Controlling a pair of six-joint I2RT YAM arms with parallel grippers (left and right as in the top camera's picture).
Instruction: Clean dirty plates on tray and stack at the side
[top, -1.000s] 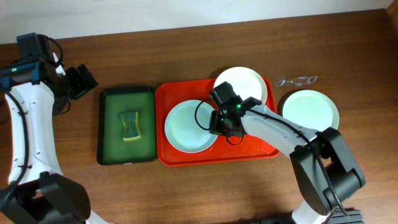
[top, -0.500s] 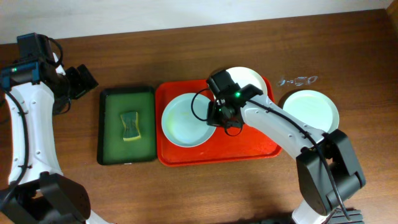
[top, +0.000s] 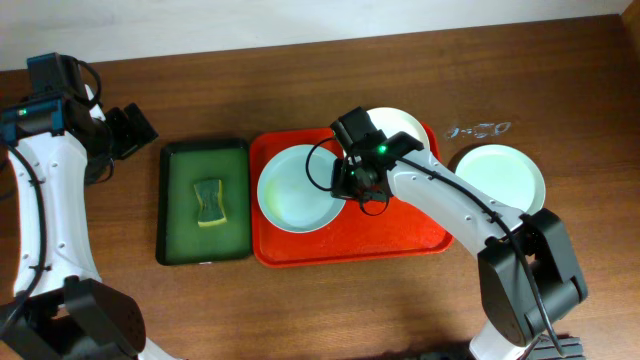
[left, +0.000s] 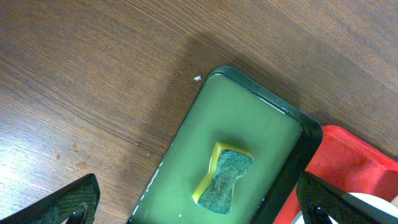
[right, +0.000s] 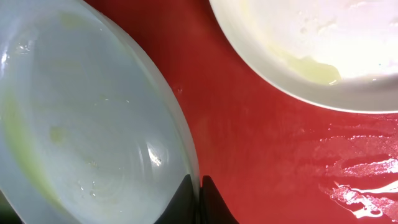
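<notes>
A mint-blue plate (top: 294, 189) with yellowish smears is held up over the left of the red-orange tray (top: 395, 240). My right gripper (top: 353, 186) is shut on its right rim, seen close in the right wrist view (right: 198, 186) with the plate (right: 81, 124). A cream-white plate (top: 400, 128) with a yellow smear sits at the tray's back right, also in the right wrist view (right: 311, 43). A second mint-blue plate (top: 500, 177) lies on the table right of the tray. My left gripper (left: 196, 202) is open and empty above the table by the green tray's back left corner.
A dark green tray (top: 204, 200) left of the red tray holds a yellow-green sponge (top: 208, 203), also in the left wrist view (left: 225, 177). A crumpled clear wrapper (top: 478, 129) lies at the back right. The red tray floor is wet (right: 348, 168).
My right gripper has lifted the mint-blue plate off the tray, a little to the left and back. The left arm has not moved.
</notes>
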